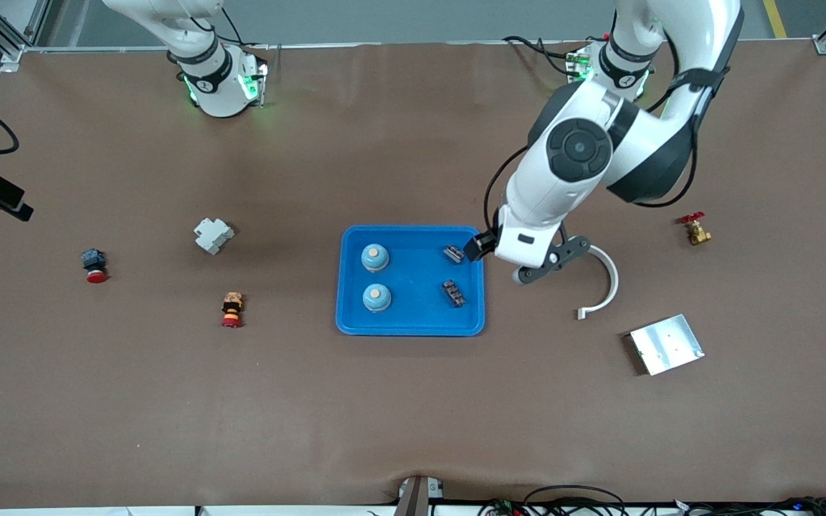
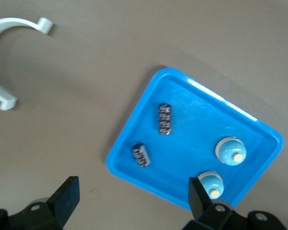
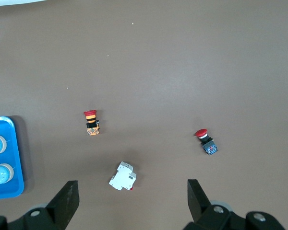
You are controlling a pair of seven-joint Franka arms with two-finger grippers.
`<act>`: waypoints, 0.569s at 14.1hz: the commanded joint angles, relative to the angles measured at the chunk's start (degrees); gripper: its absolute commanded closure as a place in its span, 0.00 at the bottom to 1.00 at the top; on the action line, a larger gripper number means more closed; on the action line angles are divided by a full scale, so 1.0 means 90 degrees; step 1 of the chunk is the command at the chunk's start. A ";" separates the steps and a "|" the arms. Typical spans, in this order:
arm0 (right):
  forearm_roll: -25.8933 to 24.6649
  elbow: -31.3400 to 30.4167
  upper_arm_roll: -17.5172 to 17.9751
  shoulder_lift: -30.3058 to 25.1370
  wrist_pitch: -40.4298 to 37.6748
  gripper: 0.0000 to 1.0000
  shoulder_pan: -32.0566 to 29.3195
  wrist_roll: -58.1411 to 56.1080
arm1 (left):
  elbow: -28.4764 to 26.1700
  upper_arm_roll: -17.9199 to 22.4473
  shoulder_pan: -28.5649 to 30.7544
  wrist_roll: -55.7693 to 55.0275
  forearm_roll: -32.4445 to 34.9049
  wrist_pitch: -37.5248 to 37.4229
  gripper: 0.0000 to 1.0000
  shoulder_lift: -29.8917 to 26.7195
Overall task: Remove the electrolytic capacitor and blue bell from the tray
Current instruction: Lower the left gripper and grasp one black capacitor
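The left gripper [image 1: 502, 259], wide and empty, hangs over the tray's [image 1: 355, 326] edge; beside it, two capacitors [image 1: 454, 293] and two bells [image 1: 376, 297] sit in the tray. The right gripper [image 3: 129, 203], also wide and empty, waits above the worktop [image 1: 413, 416].

My right gripper [image 3: 129, 201]: cut by left edge of front view, arm cut by top edge just above base; wrist view shows only finger tips, rest cut by frame edge. My left gripper [image 1: 486, 252]: front view, wrist body hides most of it, one finger visible. Blue tray [image 3: 9, 158]: cut by right wrist frame edge. Capacitors [image 1: 454, 254]: markings too small to read. White curved bracket [image 2: 5, 57]: partly cut in left wrist view.
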 commanded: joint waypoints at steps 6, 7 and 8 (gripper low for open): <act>-0.0053 -0.0053 0.0081 -0.0099 -0.0011 0.00 -0.0124 -0.0071 | 0.0254 0.0046 -0.0386 -0.0077 0.0087 0.1248 0.00 0.1513; -0.0053 -0.0053 0.0071 -0.0109 -0.0001 0.00 -0.0124 -0.0071 | 0.0264 0.0056 -0.0386 -0.0048 0.0096 0.1258 0.00 0.1572; -0.0053 -0.0053 0.0071 -0.0099 -0.0001 0.00 -0.0124 -0.0071 | 0.0254 0.0066 -0.0386 -0.0067 0.0096 0.1345 0.00 0.1602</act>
